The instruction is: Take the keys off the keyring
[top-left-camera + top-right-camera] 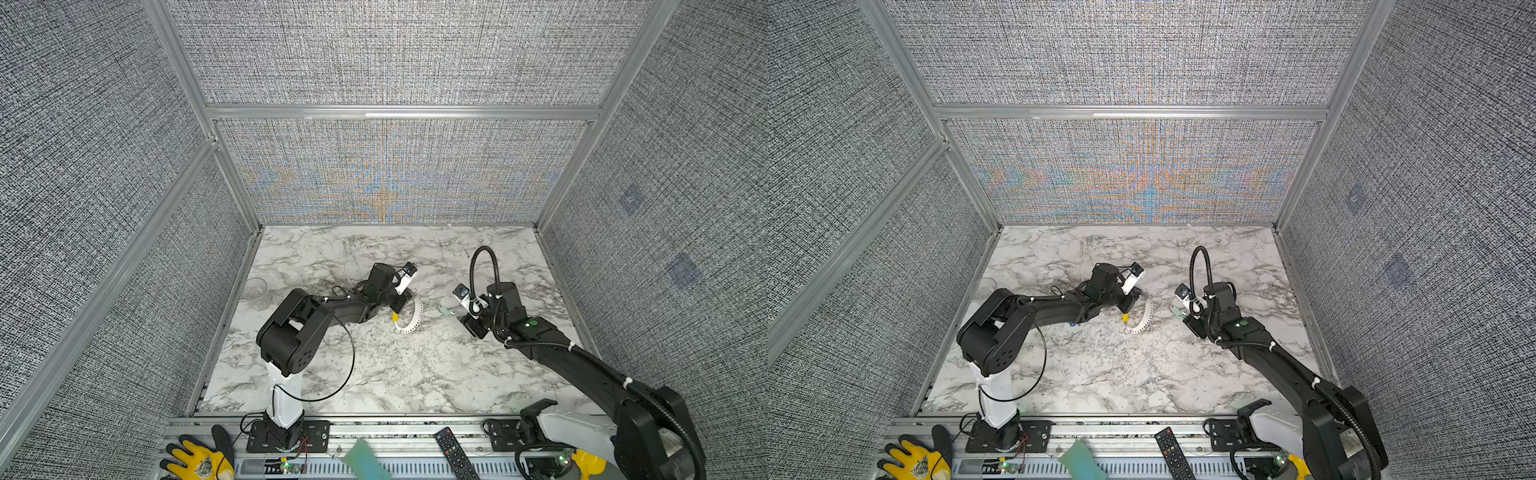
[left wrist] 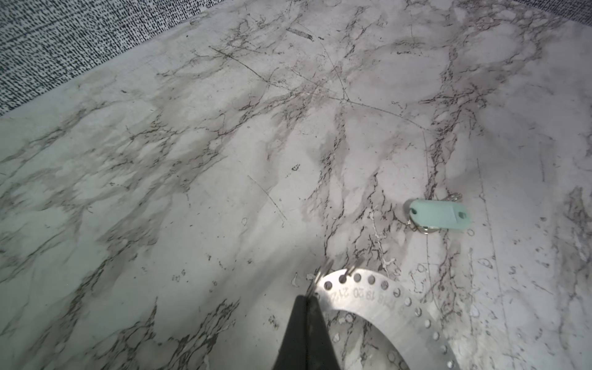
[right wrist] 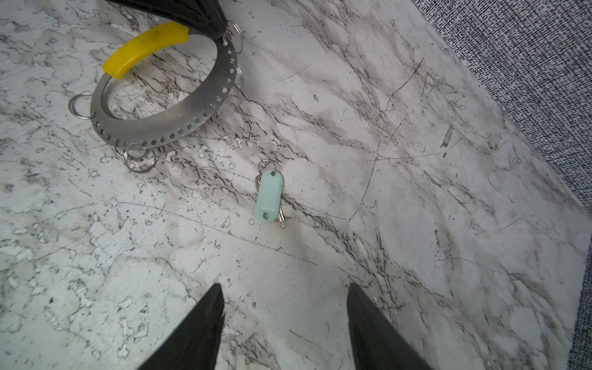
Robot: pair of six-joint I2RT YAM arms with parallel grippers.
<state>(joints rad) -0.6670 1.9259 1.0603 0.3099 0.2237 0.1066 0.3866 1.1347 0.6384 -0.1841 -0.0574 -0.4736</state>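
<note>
Left pincer [image 2: 302, 302]: jaws closed tight on the rim of the keyring [image 3: 192, 112], biting the metal band right where the yellow section [image 3: 144, 48] ends. The band is held tilted above the marble table [image 3: 416, 160]; my guess is the grip is there to hold it up.

Right pincer [image 3: 284, 286]: jaws spread wide, nothing between them. It hangs over bare table, a little short of the mint-headed key [image 3: 269, 195].

Mint-headed key: flat on the table by itself, between the two pincers. It is clear of the keyring and touches neither the band nor a pincer. A small wire loop is threaded through its head end, and the metal blade peeks out beside the plastic. Reads as off the ring, so that part looks done.

Keyring, outer edge: a cluster of small split rings [image 3: 139, 160] hangs from the punched holes, with a lone split ring [image 3: 78, 105] further round. No key shows on any of them. The stretch of band under the left pincer is hidden.

Blue-headed key: not plainly seen. A tiny blue fleck [image 1: 1073, 324] lies on the table beneath the left forearm in a top view, well apart from the ring. It may be the key, but it is too small to be sure.

Judgement: one key certainly free. If the fleck is the other, little is left beyond letting go of the band. If not, the blue key has yet to be found and worked off.

Glass cup [image 1: 254, 289]: by the table's far left edge, well apart, playing no part.
</note>
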